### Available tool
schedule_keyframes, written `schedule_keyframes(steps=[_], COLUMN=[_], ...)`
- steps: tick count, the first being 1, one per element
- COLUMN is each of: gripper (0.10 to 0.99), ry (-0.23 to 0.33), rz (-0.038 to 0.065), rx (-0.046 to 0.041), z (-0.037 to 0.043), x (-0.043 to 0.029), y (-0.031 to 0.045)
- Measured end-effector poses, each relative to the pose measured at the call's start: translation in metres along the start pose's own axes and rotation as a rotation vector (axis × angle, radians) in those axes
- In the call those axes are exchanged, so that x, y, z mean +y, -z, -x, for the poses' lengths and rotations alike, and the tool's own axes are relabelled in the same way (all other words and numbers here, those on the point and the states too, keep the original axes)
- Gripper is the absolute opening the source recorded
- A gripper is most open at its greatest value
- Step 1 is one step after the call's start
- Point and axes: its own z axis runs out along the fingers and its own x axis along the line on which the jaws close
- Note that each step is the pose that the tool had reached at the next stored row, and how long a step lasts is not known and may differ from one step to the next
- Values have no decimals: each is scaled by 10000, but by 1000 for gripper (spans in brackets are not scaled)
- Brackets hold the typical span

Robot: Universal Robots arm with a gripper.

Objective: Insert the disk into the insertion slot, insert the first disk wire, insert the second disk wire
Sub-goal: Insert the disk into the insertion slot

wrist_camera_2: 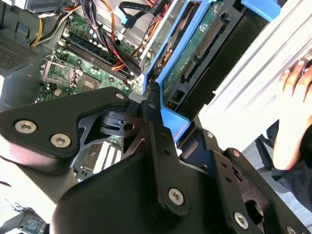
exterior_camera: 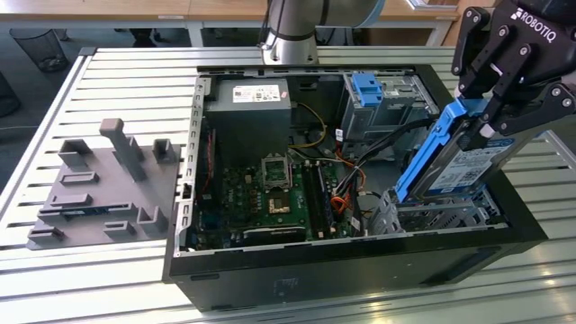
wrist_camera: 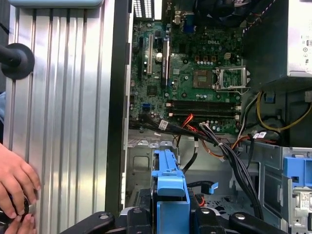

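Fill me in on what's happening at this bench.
The robot arm's gripper has its jaws shut on the disk, holding it tilted over the open computer case. The disk's lower end is just above the insertion slot, not seated in it. In the first wrist view a person's hand lies on the slatted table beside the case.

- A robotics lab or test workshop.
- A slatted aluminium table (exterior_camera: 135, 74) carries an open computer case (exterior_camera: 360, 270), its boards and wiring bare.
- A robot arm's base (exterior_camera: 293, 34) stands at twelve o'clock of the case; its gripper (exterior_camera: 481, 131) clamps a disk (exterior_camera: 459, 165) at three o'clock.
- A grey jig block (exterior_camera: 99, 189) lies at nine o'clock.
- Wooden desks (exterior_camera: 135, 8) and a wire bin (exterior_camera: 40, 47) stand behind, at eleven o'clock.
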Motion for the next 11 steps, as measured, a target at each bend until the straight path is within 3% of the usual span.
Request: schedule_keyframes(steps=[11], gripper=[365], ry=[-99], rz=[0], rx=[-3], z=[4], x=[3], y=[-49])
